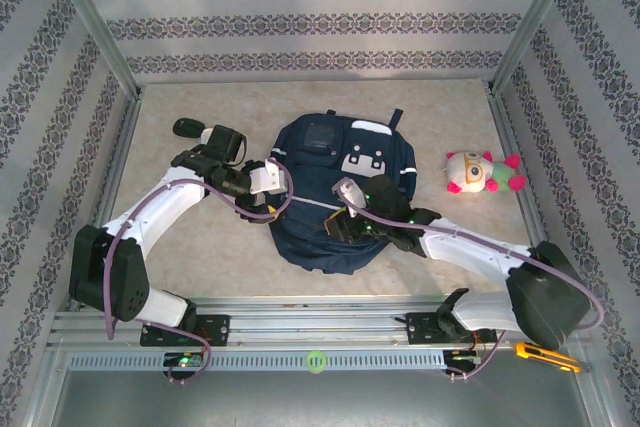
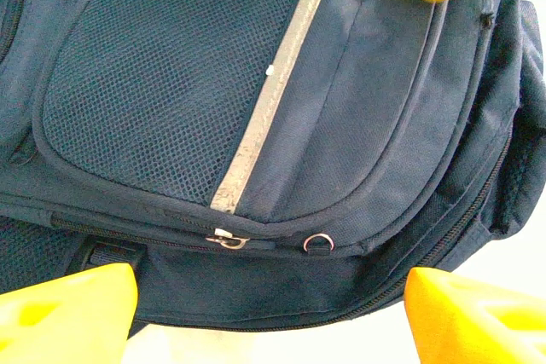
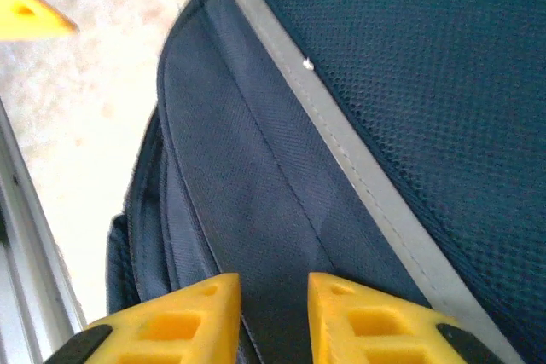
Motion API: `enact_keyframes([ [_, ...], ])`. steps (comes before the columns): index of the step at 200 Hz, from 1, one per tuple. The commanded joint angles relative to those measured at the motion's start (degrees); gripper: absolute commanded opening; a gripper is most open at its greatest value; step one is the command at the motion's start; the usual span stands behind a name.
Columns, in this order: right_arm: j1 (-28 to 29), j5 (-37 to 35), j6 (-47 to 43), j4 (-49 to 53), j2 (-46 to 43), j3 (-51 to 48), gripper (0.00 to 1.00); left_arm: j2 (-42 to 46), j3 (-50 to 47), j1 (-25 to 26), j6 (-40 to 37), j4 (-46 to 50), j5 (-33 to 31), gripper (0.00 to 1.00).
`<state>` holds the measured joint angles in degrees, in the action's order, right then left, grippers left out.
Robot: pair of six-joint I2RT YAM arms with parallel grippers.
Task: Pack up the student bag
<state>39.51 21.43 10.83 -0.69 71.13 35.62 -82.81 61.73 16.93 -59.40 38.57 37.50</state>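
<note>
The student bag (image 1: 305,232) is dark navy with a pale grey stripe, the plush toy (image 1: 482,173) white with pink limbs, the table (image 1: 230,247) mottled beige, the walls (image 1: 320,22) grey floral-banded.

**Right end effector (image 3: 273,296) at the student bag (image 3: 256,168)**
Its yellow fingers (image 3: 183,321) sit narrowly apart at the bottom edge, with navy fabric between them. A grey stripe (image 3: 358,159) runs diagonally toward the lower right, and pale tabletop (image 3: 94,100) shows at upper left.

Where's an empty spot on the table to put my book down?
Bare table runs between the student bag and the back wall, and between the bag and the near rail on the left. It's crowded mid-table, where the left arm and right arm meet the bag, and by the plush toy.
</note>
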Motion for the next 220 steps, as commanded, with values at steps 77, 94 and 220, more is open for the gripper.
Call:
enact_keyframes([
  [77,-11.90,-6.34,28.67,23.52,-20.96,0.88,0.60,-10.91,4.16,-1.30,-12.86,-2.07,-0.32,0.84],
  [94,-11.91,-4.19,32.05,21.47,-20.24,-2.13,0.60,-12.66,4.92,-1.28,-11.74,-2.93,1.20,0.84],
  [220,-11.83,-1.98,34.88,12.40,-18.11,-7.38,0.60,-10.48,0.58,-0.23,-5.85,-0.90,6.22,0.51],
])
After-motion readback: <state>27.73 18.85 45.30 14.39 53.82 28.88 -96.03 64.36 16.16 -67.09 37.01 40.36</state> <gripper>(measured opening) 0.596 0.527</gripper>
